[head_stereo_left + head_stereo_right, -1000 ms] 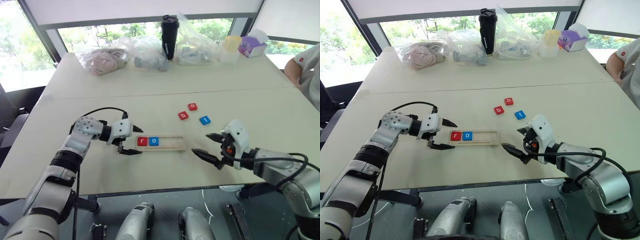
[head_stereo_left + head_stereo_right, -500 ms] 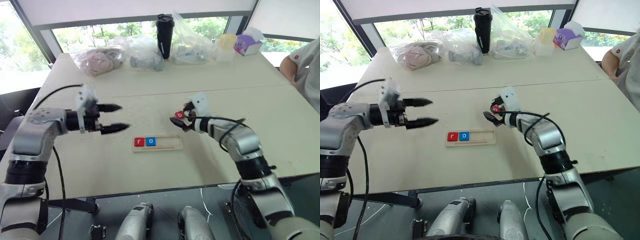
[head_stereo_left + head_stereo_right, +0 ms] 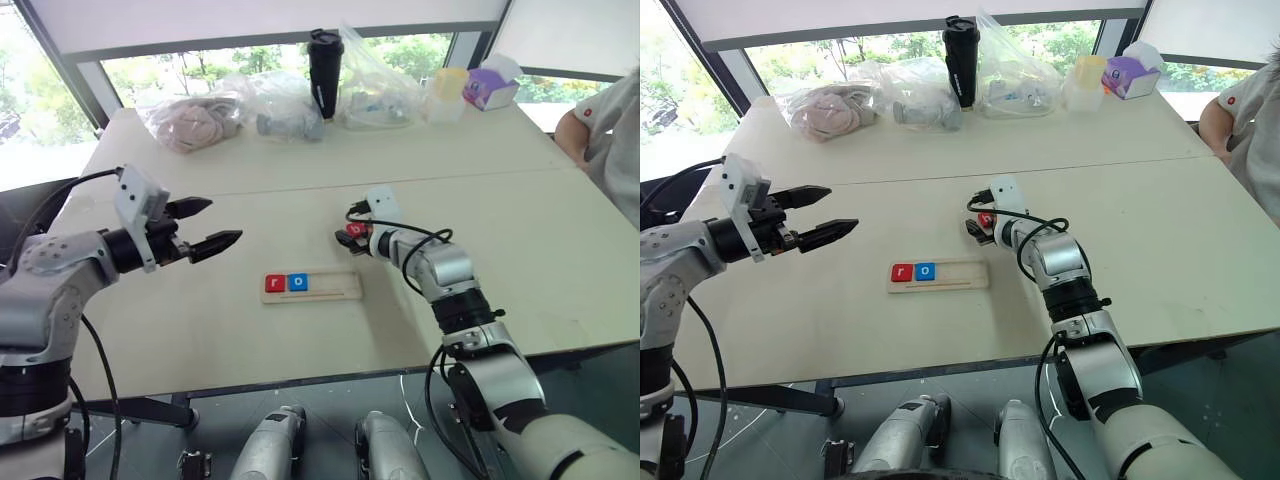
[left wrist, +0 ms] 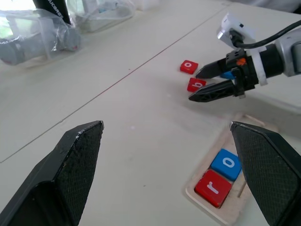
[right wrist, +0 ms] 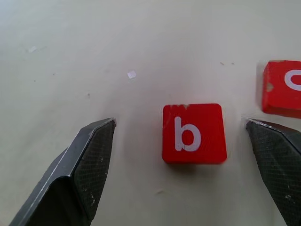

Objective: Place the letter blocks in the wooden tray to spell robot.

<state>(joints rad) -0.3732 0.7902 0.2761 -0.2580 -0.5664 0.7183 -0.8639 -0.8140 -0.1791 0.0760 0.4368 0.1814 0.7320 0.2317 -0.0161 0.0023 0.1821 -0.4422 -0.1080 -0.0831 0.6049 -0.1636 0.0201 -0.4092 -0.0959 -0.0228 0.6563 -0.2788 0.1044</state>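
Observation:
The wooden tray (image 3: 336, 287) lies mid-table with a red "r" block (image 3: 275, 284) and a blue "o" block (image 3: 298, 283) at its left end. Beyond its right end my right gripper (image 5: 180, 123) is open low over the table, one finger on each side of the red "b" block (image 5: 193, 133) without touching it. A red "o" block (image 4: 188, 66) lies just past it, and a blue block (image 4: 229, 74) peeks from behind the right gripper. My left gripper (image 3: 225, 220) hangs open and empty above the table, left of the tray.
Along the far edge stand plastic bags (image 3: 200, 115), a black tumbler (image 3: 322, 70), a yellow cup (image 3: 447, 90) and a purple box (image 3: 490, 88). A person's arm (image 3: 600, 125) shows at the right edge. A seam (image 3: 250, 190) crosses the table.
My left gripper has lifted up and away to the left of the tray. My right gripper has reached forward to the loose blocks and now straddles the "b". The camera has shifted.

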